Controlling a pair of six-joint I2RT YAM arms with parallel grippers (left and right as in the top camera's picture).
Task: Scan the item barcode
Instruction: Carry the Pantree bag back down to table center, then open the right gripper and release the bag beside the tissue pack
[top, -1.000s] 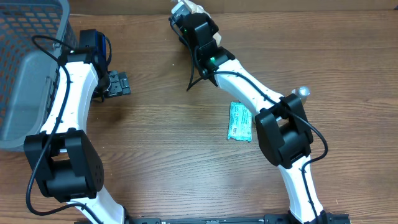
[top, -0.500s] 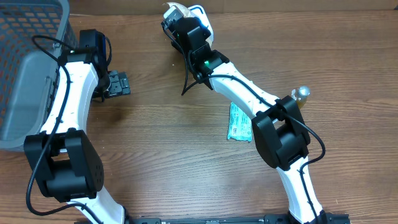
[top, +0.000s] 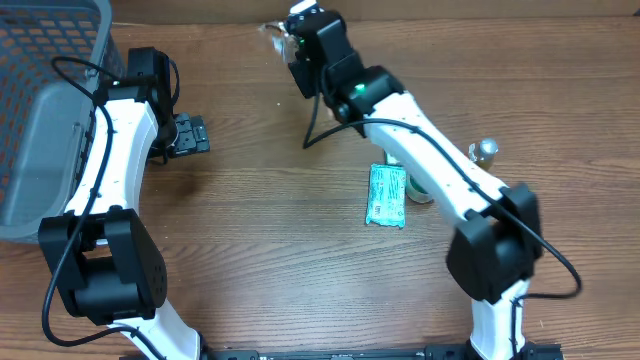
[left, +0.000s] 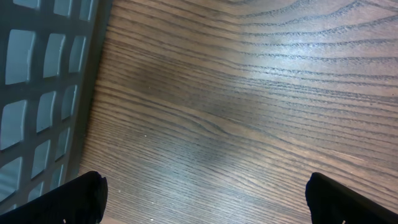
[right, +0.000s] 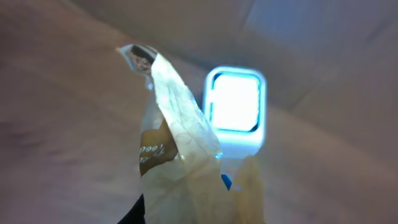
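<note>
Item: crinkled pale packet (right: 177, 168), clamped in the right gripper (top: 292, 38) at the table's far edge and raised just before the scanner (right: 235, 102), whose window glows white-blue. Print is blurred and no barcode can be made out. The holding fingers are cut off at the bottom of the wrist view.
Also: left gripper (left: 208, 202), jaws spread wide, empty, over the bare table (top: 280, 260) beside the mesh basket (top: 40, 110).
Green pack (top: 386, 195) lies flat mid-table.
Silver-capped object (top: 486, 150) is partly hidden by the arm.
</note>
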